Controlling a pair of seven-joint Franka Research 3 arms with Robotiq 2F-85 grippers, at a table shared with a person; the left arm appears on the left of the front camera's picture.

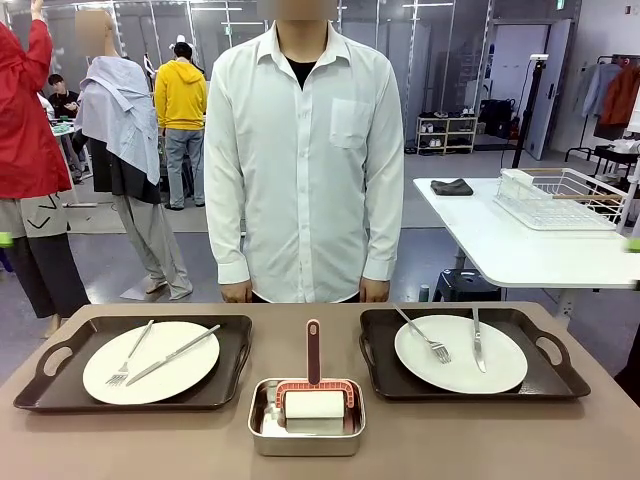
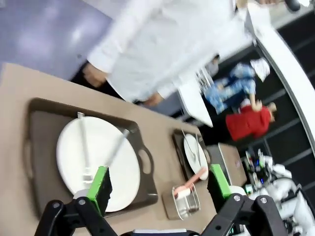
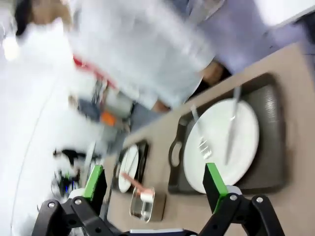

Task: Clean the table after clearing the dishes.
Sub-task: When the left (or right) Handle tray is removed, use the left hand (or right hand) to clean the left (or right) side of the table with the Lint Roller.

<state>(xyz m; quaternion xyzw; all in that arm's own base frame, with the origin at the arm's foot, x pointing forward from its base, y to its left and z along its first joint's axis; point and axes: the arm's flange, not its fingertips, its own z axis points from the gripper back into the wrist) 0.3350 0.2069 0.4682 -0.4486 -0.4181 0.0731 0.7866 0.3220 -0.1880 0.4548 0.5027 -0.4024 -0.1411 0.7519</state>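
Note:
The taupe table (image 1: 440, 440) carries two dark handled trays. On the left tray (image 1: 60, 385) rests a white plate (image 1: 150, 362) with a fork and knife; on the right tray (image 1: 550, 375) a second plate (image 1: 460, 353) holds the same cutlery. My left gripper (image 2: 160, 189) hangs open high off to the left side. Off to the right side, my right gripper (image 3: 155, 187) is also open. Neither one touches anything. A person in a white shirt (image 1: 300, 150) stands at the far edge, hands down by the table.
A small steel pan (image 1: 306, 420) with a red-handled white roller (image 1: 314, 390) sits front centre between the trays. Behind on the right stands a white table (image 1: 520, 250) with a wire rack (image 1: 560, 198) and a dark cloth.

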